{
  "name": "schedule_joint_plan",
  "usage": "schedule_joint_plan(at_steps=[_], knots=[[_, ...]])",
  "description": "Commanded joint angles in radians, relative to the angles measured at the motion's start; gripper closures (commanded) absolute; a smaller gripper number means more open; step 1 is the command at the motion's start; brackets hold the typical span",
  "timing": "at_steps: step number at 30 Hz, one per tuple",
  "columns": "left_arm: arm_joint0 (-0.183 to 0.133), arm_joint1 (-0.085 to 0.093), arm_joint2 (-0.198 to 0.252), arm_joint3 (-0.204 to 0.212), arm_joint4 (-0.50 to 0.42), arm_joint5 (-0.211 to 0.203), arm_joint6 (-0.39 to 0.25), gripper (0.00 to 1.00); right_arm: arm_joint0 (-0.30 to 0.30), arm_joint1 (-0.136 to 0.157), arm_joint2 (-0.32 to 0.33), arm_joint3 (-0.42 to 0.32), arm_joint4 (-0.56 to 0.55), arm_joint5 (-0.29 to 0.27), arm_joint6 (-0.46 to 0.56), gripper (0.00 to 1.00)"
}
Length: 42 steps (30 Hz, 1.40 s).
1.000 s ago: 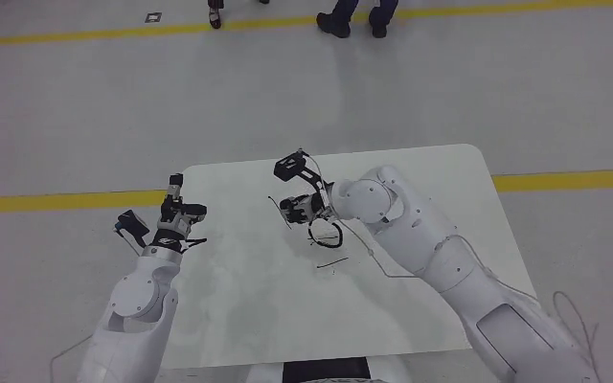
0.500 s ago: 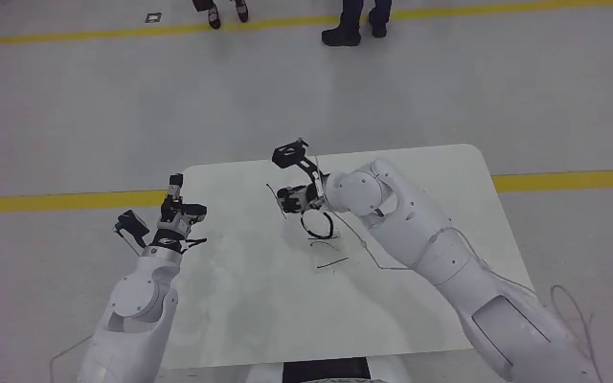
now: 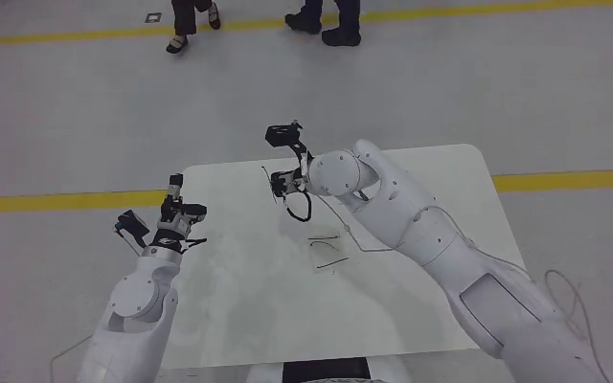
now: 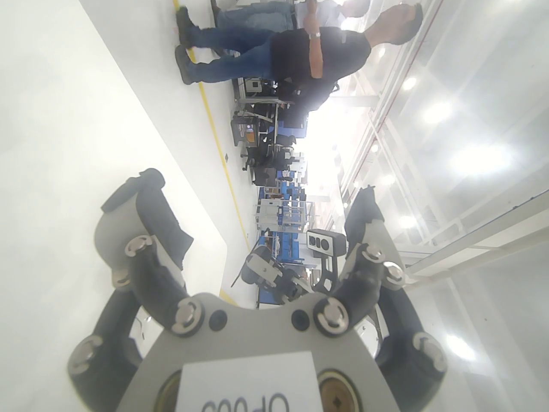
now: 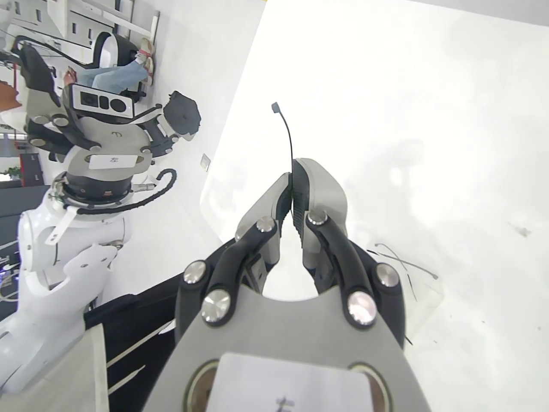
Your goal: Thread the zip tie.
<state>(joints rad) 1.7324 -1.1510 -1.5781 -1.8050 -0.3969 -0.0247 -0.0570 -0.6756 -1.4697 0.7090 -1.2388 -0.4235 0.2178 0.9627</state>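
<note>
My right gripper (image 3: pixel 286 181) hangs over the far left part of the white table (image 3: pixel 431 287), shut on a thin black zip tie (image 3: pixel 300 208). In the top view the tie is a thin, nearly straight line across the fingertips. In the right wrist view the gripper (image 5: pixel 293 173) pinches the zip tie (image 5: pixel 288 139), whose small square head points up and away from the fingertips. My left gripper (image 3: pixel 187 195) stays at the table's left edge, open and holding nothing; its fingers (image 4: pixel 146 199) stand wide apart.
Two or three loose black zip ties (image 3: pixel 330 254) lie near the middle of the table, and they also appear on the table behind the right gripper as loose ties (image 5: pixel 403 264). The left arm (image 5: pixel 103 160) stands off the table's left edge.
The right gripper has carried the zip tie from near the table's middle toward the far left. The left arm has not moved.
</note>
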Motion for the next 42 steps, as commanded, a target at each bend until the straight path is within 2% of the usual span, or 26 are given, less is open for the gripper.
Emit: schedule_joint_plan(at_steps=[1, 4, 7, 16, 25, 27, 29, 32, 34, 36, 38, 40, 42], knots=[[0.000, 0.000, 0.000, 0.000, 0.000, 0.000, 0.000, 0.00, -0.009, 0.000, 0.007, -0.002, 0.012, 0.002, -0.019, 1.00], [0.000, 0.000, 0.000, 0.000, 0.000, 0.000, 0.000, 0.00, -0.016, -0.005, 0.026, -0.015, 0.045, 0.032, -0.054, 1.00], [0.000, 0.000, 0.000, 0.000, 0.000, 0.000, 0.000, 0.00, -0.009, -0.017, 0.037, -0.009, 0.098, 0.122, -0.067, 1.00], [0.000, 0.000, 0.000, 0.000, 0.000, 0.000, 0.000, 0.00, 0.030, -0.056, 0.064, 0.107, 0.196, 0.122, -0.061, 1.00], [0.000, 0.000, 0.000, 0.000, 0.000, 0.000, 0.000, 0.00, 0.030, -0.056, 0.064, 0.107, 0.196, 0.122, -0.061, 1.00], [-0.003, 0.000, 0.001, -0.004, 0.016, -0.011, -0.005, 0.00, 0.012, -0.056, 0.067, 0.099, 0.200, 0.122, -0.081, 1.00], [-0.003, 0.002, 0.009, -0.001, 0.079, -0.071, -0.034, 0.00, 0.010, -0.056, 0.073, 0.104, 0.206, 0.122, -0.083, 1.00], [0.006, 0.007, 0.009, 0.021, 0.233, -0.210, -0.071, 0.00, 0.018, -0.061, 0.079, 0.123, 0.215, 0.122, -0.076, 1.00], [0.008, 0.012, 0.008, 0.041, 0.378, -0.315, -0.084, 0.00, 0.028, -0.066, 0.080, 0.137, 0.215, 0.122, -0.071, 1.00], [0.002, 0.016, 0.009, 0.021, 0.505, -0.315, -0.081, 0.00, 0.036, -0.070, 0.083, 0.151, 0.219, 0.122, -0.068, 1.00], [-0.002, 0.022, 0.029, -0.019, 0.638, -0.315, -0.069, 0.00, 0.043, -0.074, 0.085, 0.167, 0.221, 0.122, -0.064, 1.00], [-0.002, 0.026, 0.035, -0.015, 0.703, -0.315, -0.011, 0.00, 0.049, -0.078, 0.086, 0.173, 0.217, 0.122, -0.066, 1.00], [-0.002, 0.026, 0.035, -0.015, 0.703, -0.315, -0.011, 0.00, 0.049, -0.078, 0.086, 0.173, 0.217, 0.122, -0.066, 1.00]])
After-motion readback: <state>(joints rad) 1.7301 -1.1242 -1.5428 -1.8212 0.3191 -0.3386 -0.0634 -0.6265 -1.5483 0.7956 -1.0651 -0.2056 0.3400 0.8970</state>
